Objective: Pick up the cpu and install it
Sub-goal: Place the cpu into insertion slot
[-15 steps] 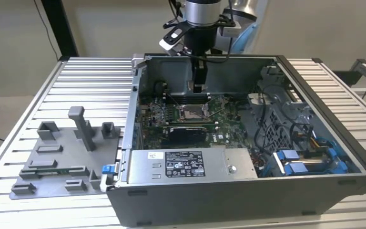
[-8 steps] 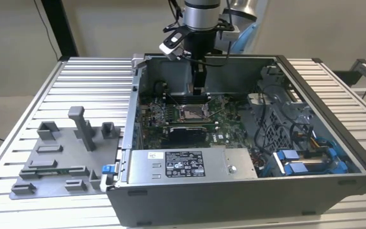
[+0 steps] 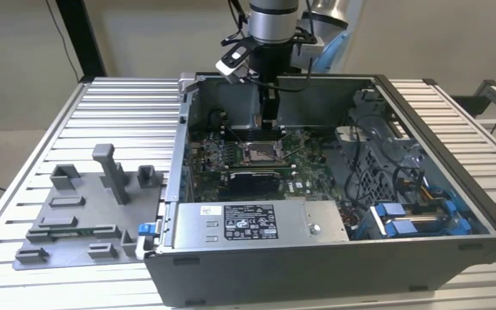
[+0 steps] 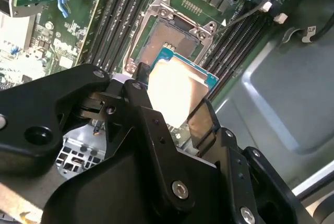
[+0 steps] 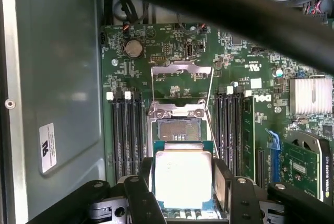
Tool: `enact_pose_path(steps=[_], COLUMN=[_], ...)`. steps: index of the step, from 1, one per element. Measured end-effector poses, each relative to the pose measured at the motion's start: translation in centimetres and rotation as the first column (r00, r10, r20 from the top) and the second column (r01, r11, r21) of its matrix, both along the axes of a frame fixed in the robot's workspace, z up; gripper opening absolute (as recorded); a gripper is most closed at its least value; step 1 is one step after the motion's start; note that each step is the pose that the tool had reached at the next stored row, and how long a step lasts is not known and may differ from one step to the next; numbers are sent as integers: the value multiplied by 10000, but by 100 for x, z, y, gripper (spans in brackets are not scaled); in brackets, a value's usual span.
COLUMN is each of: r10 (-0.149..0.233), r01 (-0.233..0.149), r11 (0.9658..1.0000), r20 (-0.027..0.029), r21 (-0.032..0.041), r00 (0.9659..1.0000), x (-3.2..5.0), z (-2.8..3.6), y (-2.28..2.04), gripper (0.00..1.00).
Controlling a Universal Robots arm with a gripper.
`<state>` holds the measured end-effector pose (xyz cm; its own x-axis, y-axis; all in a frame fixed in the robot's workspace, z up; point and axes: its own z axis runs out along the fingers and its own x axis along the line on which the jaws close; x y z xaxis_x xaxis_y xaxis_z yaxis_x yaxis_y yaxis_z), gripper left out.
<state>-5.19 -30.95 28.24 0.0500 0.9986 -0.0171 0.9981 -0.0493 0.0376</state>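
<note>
A ribbed silvery metal table [image 3: 101,103] carries everything, its slats running across the exterior view. Taking the table's middle as the dial, an open dark grey computer case [image 3: 334,271] lies on its side from the centre out to 3 o'clock, its open side facing up. At 8 o'clock a flat grey fixture plate [image 3: 59,210] rests on the slats just beside the case, bearing low blocks and one tall upright post [image 3: 110,171]. From 10 to 11 o'clock the slats lie bare.

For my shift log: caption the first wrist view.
Claw grips the cpu close to the open socket on the motherboard.
</note>
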Motion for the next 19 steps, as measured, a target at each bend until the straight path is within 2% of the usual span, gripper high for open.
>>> enact_pose_path(steps=[6,19], r10=[0,0], r01=[0,0], r11=[10000,10000], r20=[-1,-1], r21=[-1,-1], r00=[10000,10000], x=[0,0], z=[-51,-225], y=[1,2], gripper=[0,0])
